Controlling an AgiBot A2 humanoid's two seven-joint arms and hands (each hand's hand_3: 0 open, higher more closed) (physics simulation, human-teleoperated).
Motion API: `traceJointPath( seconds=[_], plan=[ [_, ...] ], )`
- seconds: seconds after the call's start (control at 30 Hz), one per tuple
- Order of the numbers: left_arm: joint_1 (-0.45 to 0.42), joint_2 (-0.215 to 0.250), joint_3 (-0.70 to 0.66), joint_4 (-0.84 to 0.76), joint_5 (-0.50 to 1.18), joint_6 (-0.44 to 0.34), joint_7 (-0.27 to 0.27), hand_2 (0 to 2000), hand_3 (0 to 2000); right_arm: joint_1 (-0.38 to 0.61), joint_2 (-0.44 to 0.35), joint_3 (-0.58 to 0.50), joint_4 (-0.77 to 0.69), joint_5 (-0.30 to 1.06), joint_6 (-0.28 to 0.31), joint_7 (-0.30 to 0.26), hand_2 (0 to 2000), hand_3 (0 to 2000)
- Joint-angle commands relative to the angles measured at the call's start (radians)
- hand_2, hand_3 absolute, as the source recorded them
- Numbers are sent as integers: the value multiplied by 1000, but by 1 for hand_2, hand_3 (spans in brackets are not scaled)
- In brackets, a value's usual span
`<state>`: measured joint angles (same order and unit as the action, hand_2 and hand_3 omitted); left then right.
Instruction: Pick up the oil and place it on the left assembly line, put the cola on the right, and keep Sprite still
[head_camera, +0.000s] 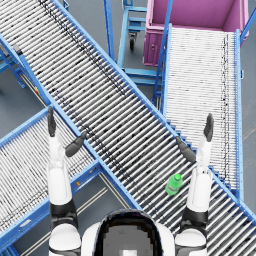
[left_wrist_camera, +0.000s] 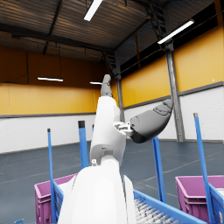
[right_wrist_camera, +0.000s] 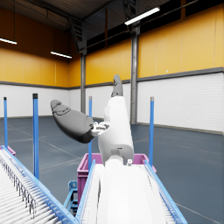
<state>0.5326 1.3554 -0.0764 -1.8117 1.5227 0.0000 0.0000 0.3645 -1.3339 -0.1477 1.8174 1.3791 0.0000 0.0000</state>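
A green bottle (head_camera: 174, 184), the Sprite, stands on the middle roller conveyor (head_camera: 105, 100) close to my right forearm. No oil or cola shows in any view. My left hand (head_camera: 62, 137) is raised over the edge between the left conveyor and the middle one, fingers apart and holding nothing; the left wrist view shows the same left hand (left_wrist_camera: 131, 116) against the hall. My right hand (head_camera: 199, 140) is raised near the junction of the middle and right conveyors, also empty with fingers spread. In the right wrist view the right hand (right_wrist_camera: 94, 116) holds nothing.
The left conveyor (head_camera: 22, 165) and right conveyor (head_camera: 200, 85) branch off the blue-framed middle line. A purple bin (head_camera: 195, 20) stands at the far end of the right conveyor. Blue posts (left_wrist_camera: 83, 148) and purple bins (left_wrist_camera: 197, 194) stand on the hall floor.
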Motion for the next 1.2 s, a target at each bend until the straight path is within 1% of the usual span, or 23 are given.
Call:
traceJointPath(
  seconds=[0.03,0.1,0.13,0.2,0.27,0.3,0.4,0.43,0.5,0.53,0.57,0.63,0.87,0.9,0.97,1.03,1.1,1.13,1.2],
  plan=[
    [0,0,0,0,16,0,0,0,0,-1,-1,-2,-1,0,0,0,0,0],
    [-1,1,1,1,37,0,0,0,0,0,-2,-2,6,0,0,0,0,0],
    [12,0,-6,1,43,0,0,0,0,-6,-4,-2,1,0,0,0,0,0],
    [-1,2,-2,2,50,0,0,0,0,-8,-5,-2,2,0,0,0,0,0],
    [10,2,-8,-4,54,0,0,0,0,6,-4,1,3,0,0,0,0,0],
    [13,3,-12,-3,55,0,0,0,0,-8,-7,-1,2,0,0,0,0,0],
    [29,3,-8,0,57,0,0,0,0,17,-4,4,8,0,0,0,0,0],
    [6,5,-8,-1,57,0,0,0,0,20,-5,3,9,0,0,0,0,0],
    [11,6,-7,1,58,0,0,0,0,20,-6,-3,13,0,0,0,0,0],
    [35,4,-9,0,58,0,0,0,0,23,-6,-3,14,0,0,0,0,0],
    [15,6,-7,1,58,0,0,0,0,21,-7,-8,12,0,0,0,0,0],
    [26,6,-11,-5,58,0,0,0,0,16,-10,-7,5,0,0,0,0,0],
    [4,11,-7,1,58,0,0,0,0,-2,-18,-8,-4,0,0,0,0,0],
    [17,11,-10,-5,58,0,0,0,0,-3,-18,-8,-5,0,0,0,0,0],
    [3,13,-8,-1,58,0,0,0,0,9,-17,-11,2,0,0,0,0,0],
    [24,12,-12,-10,58,0,0,0,0,11,-17,-12,3,0,0,0,0,0],
    [6,14,-10,-7,58,0,0,0,0,9,-19,-18,6,0,0,0,0,0],
    [14,14,-15,-15,58,0,0,0,0,6,-20,-18,6,0,0,0,0,0],
    [3,16,-14,-11,58,0,0,0,0,4,-22,-14,0,0,0,0,0,0]
  ],
)
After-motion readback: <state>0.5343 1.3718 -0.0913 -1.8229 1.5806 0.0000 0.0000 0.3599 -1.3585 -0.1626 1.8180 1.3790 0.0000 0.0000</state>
